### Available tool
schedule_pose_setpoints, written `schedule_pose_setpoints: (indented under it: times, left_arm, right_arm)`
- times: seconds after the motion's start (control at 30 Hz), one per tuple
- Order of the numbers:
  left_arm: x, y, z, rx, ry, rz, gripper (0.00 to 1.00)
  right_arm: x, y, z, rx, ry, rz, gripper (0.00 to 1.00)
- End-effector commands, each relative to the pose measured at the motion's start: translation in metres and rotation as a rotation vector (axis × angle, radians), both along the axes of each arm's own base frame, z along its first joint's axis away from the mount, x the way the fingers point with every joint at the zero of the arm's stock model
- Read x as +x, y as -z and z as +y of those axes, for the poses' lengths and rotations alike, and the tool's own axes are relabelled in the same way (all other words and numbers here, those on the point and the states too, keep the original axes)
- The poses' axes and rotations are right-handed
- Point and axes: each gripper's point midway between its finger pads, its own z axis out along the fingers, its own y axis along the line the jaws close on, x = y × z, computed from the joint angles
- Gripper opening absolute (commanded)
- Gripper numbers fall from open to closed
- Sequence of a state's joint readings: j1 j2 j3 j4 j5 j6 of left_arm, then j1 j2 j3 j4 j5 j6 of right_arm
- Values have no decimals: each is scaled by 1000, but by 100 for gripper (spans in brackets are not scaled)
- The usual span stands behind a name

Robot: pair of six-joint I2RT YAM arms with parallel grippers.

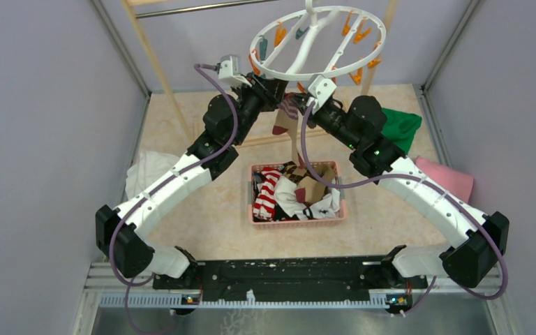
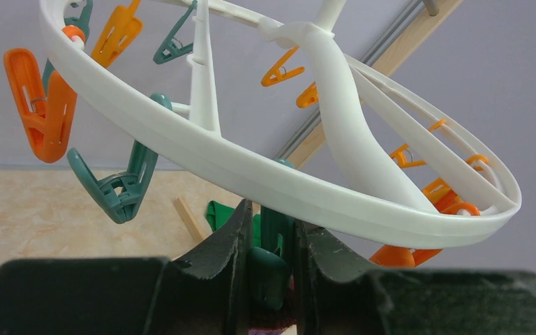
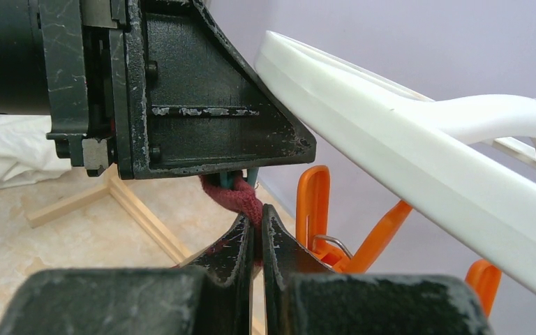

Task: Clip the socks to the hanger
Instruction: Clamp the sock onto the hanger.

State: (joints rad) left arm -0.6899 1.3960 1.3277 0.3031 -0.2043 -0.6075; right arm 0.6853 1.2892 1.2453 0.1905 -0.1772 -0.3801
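Nearest, the pink basket [image 1: 299,222] in mid-table holds a heap of socks [image 1: 272,194]. Farther on, both arms meet under the near rim of the hanger [image 1: 300,70]. The right gripper [image 3: 257,222] has its fingers pressed nearly together on the maroon cuff of the striped sock [image 3: 236,197], whose length hangs straight down toward the table. The cuff pokes up just above those fingertips and touches the lower tips of a teal peg [image 2: 269,269], which the left gripper [image 2: 271,222] clamps by its handles from the left. So the peg's mouth sits directly above the cuff, and the coming move looks like the left gripper opening to let the peg shut on the cuff. I cannot tell whether the mouth is parted enough. Beyond, orange pegs [image 3: 313,202] dangle from the rim
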Motion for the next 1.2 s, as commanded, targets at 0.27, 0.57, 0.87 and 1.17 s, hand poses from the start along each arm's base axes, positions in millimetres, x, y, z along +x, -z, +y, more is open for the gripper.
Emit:
schedule_pose_setpoints:
  times: [0.27,0.57,0.87,1.17]
  left_arm:
    - [-6,-23,10,-59,-17,-39,22]
    - [-9,-26,12,-67,-16,-40,49]
    - [-15,-31,18,-73,-19,-40,67]
    - [-39,-34,36,-40,-13,-54,83]
  right_arm:
    - [-15,-38,-5,89,-20,-71,0]
    - [-15,-32,-4,81,-24,-60,0]
    - [-16,-33,-3,94,-30,-54,5]
    - [-27,-21,-8,54,-70,-4,47]
